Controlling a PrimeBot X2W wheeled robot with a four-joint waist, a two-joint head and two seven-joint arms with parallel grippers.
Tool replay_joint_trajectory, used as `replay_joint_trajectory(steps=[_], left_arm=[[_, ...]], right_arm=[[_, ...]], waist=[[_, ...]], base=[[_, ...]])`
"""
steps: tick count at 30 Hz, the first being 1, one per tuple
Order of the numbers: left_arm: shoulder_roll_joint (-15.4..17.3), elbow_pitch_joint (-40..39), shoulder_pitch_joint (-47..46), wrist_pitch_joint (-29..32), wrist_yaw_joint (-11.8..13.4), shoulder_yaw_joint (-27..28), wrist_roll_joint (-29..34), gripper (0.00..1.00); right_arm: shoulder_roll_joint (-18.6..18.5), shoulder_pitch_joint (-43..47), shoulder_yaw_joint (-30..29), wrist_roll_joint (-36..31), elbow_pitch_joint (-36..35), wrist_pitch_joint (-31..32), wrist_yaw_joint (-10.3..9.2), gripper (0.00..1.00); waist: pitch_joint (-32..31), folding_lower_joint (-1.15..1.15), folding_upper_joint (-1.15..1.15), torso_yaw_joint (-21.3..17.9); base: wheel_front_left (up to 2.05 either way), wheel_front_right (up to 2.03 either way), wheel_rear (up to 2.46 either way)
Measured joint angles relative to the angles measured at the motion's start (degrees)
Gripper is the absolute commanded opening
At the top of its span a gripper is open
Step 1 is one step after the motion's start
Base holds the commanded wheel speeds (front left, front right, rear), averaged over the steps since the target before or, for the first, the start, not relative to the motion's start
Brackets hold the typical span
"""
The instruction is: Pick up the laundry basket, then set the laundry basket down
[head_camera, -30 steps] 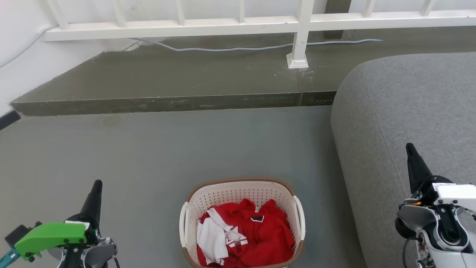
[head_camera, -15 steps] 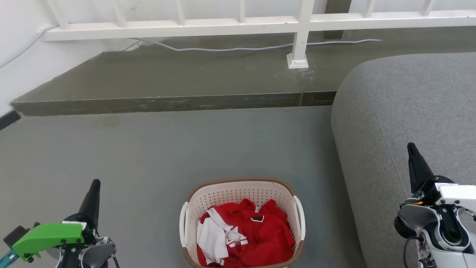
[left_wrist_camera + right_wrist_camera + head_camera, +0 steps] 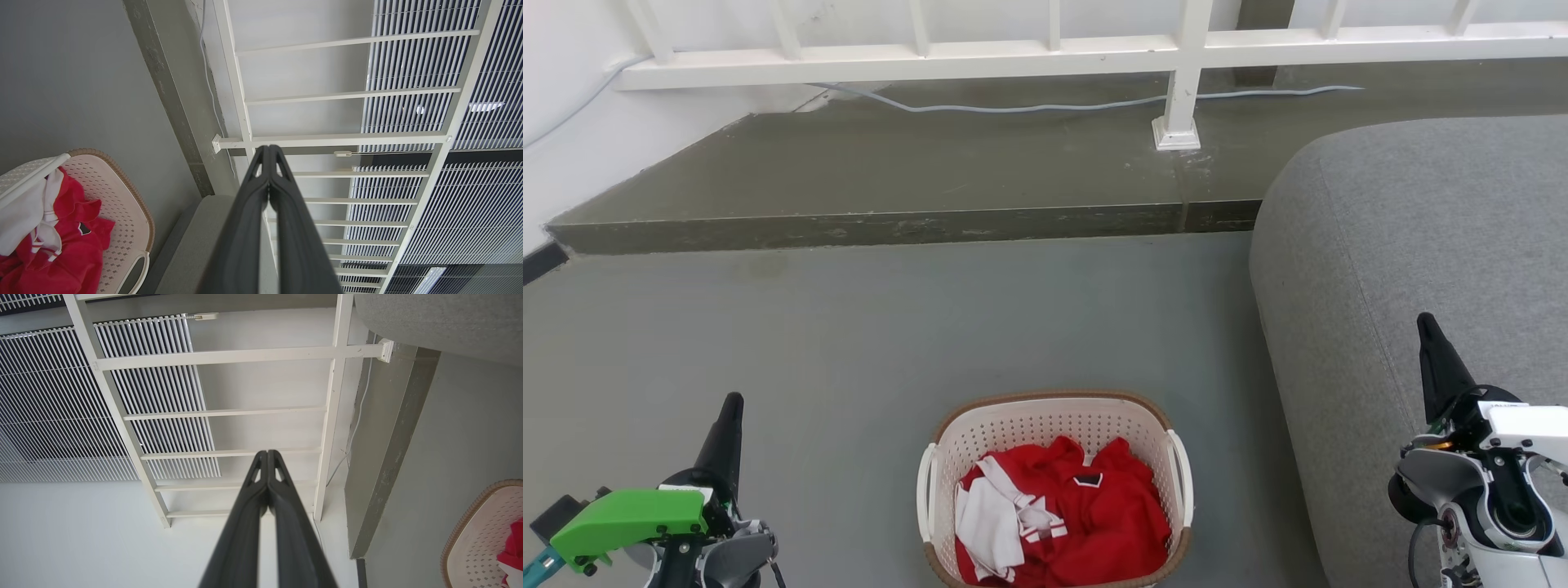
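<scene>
Green plastic is seen on the housing (image 3: 629, 514) behind the left gripper (image 3: 731, 408), which is held at the lower left above the grey floor (image 3: 931, 327). In the left wrist view its two dark fingers (image 3: 245, 228) are pressed together, empty. The laundry basket (image 3: 1045, 426) is set upright on the floor between the two arms, near the bottom edge of the head view. A red garment (image 3: 1111, 514) and a white cloth (image 3: 988, 527) are piled inside it. Both grippers are kept well apart from its white handles (image 3: 925, 490). Just beside the basket's right side a grey sofa (image 3: 1421, 229) is found. The right gripper (image 3: 1427, 327) is seen against it, fingers (image 3: 249, 522) likewise closed tip to tip on nothing. Behind, a white railing (image 3: 1045, 53) is mounted on a raised concrete step (image 3: 890, 175), along which a pale cable (image 3: 1013, 107) is laid.
</scene>
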Motion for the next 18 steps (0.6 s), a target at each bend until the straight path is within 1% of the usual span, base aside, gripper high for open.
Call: replay_joint_trajectory(steps=[18], left_arm=[[0.0, -0.1, 0.0, 0.0, 0.0, 0.0, 0.0, 0.00]], right_arm=[[0.0, 0.0, 0.0, 0.0, -0.1, 0.0, 0.00, 0.00]], waist=[[0.0, 0.00, 0.00, 0.0]], base=[[0.00, 0.00, 0.00]])
